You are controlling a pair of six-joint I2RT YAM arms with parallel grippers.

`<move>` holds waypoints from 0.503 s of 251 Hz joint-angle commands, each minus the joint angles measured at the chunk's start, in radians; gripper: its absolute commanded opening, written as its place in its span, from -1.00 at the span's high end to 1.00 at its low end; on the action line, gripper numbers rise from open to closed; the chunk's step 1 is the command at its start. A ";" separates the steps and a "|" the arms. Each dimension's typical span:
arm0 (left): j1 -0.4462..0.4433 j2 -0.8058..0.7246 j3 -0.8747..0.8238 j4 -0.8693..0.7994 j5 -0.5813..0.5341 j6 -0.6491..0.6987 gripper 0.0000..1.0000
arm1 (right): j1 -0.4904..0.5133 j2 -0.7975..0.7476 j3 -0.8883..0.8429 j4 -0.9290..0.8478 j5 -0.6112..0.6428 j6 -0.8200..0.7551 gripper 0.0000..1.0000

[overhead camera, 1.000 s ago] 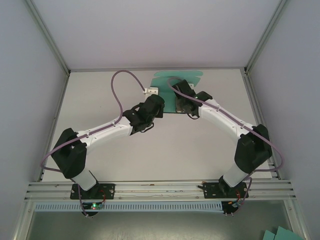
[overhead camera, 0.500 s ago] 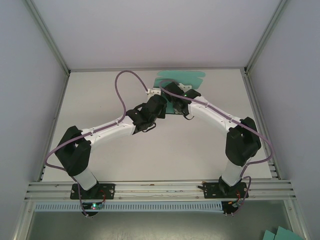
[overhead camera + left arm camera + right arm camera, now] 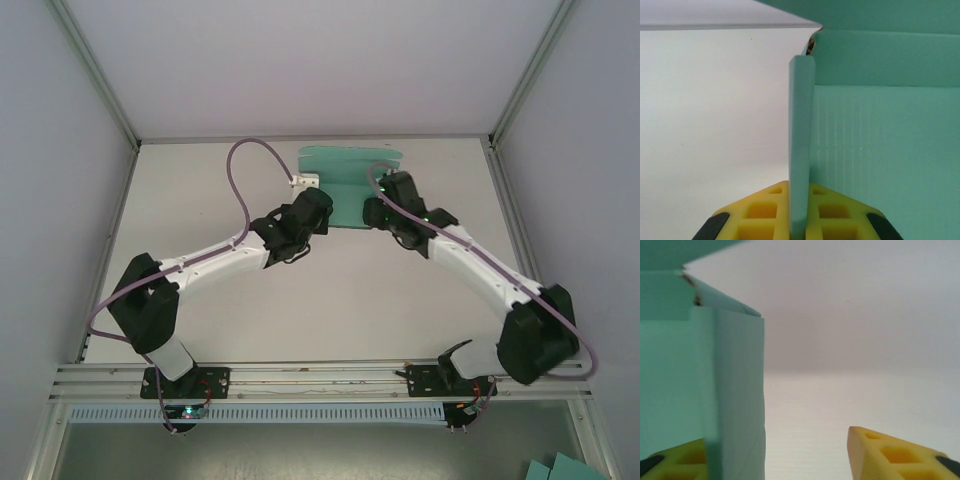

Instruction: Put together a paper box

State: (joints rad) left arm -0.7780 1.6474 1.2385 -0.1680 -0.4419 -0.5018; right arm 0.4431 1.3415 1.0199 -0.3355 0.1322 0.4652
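Half-folded teal paper box (image 3: 345,180) sits at the far middle of the bench (image 3: 340,300). The left claw (image 3: 799,220) pinches an upright flap. The right claw (image 3: 782,452) gapes open around a side wall. Unheld, that wall may spring flat, or one-sided pulling may crease the card.

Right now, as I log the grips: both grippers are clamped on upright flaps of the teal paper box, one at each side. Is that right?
Not quite. The left gripper is clamped on an upright flap of the paper box, but the right gripper is open. The right wrist view shows its jaws apart, with the box's side wall by one and the other clear of it.
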 commanded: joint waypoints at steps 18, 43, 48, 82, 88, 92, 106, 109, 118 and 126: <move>0.025 -0.038 0.009 -0.075 -0.092 0.012 1.00 | -0.040 -0.125 -0.103 0.213 -0.171 -0.001 -0.65; 0.025 -0.039 0.006 -0.076 -0.088 0.008 1.00 | -0.048 -0.153 -0.122 0.210 -0.160 0.001 -0.96; 0.025 -0.037 0.006 -0.077 -0.088 0.008 1.00 | -0.050 -0.157 -0.124 0.211 -0.160 0.005 -0.97; 0.025 -0.037 0.004 -0.079 -0.079 -0.001 1.00 | -0.056 -0.179 -0.140 0.223 -0.165 0.026 -0.97; 0.025 -0.039 0.003 -0.080 -0.080 0.000 1.00 | -0.060 -0.177 -0.141 0.217 -0.158 0.030 -0.97; 0.026 -0.038 0.003 -0.080 -0.081 0.000 1.00 | -0.061 -0.176 -0.140 0.213 -0.159 0.030 -0.95; 0.025 -0.042 0.000 -0.079 -0.080 0.002 1.00 | -0.065 -0.167 -0.141 0.203 -0.178 0.018 -0.88; 0.026 -0.042 0.000 -0.078 -0.079 0.002 1.00 | -0.065 -0.165 -0.140 0.202 -0.183 0.017 -0.86; 0.026 -0.044 0.001 -0.079 -0.077 0.005 1.00 | -0.066 -0.151 -0.141 0.201 -0.202 0.018 -0.80; 0.025 -0.044 0.001 -0.079 -0.074 0.005 1.00 | -0.066 -0.135 -0.138 0.203 -0.225 0.021 -0.74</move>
State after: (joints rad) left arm -0.7635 1.6352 1.2392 -0.2268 -0.4835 -0.5011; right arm 0.3878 1.1770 0.8925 -0.1467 -0.0292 0.4767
